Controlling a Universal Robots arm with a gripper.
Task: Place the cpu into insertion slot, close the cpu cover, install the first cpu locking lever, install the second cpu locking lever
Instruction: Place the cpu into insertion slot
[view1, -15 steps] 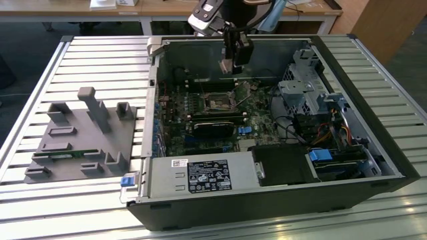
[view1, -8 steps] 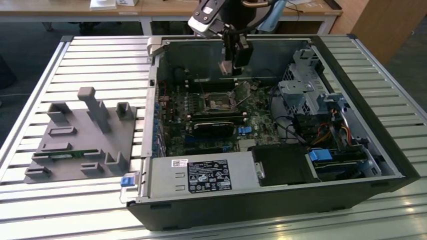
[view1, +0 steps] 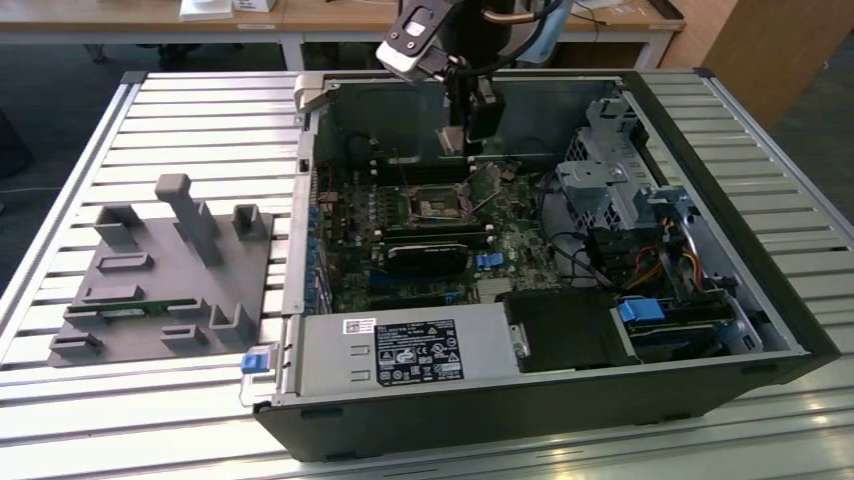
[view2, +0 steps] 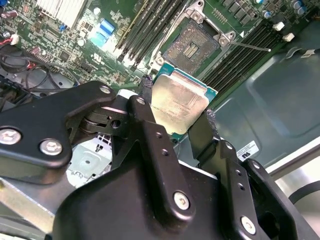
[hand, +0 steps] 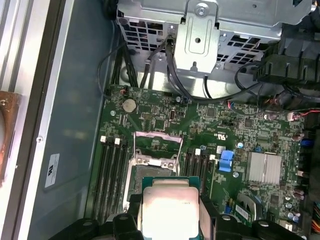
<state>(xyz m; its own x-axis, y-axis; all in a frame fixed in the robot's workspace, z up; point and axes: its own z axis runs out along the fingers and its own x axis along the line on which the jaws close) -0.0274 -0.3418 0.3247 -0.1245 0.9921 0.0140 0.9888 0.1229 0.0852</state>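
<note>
The cpu (view2: 179, 102) is sitting clamped between the tool's (view2: 176, 106) 2 fingers, above the open socket (view2: 192, 46). In the exterior view, the tool is hanging at the socket's 1 o'clock, inside the computer case (view1: 534, 420).

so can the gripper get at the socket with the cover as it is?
Probably yes: the gripper holds the cpu close to the socket, the cpu cover is flipped open, and nothing seems to lie between them.
</note>
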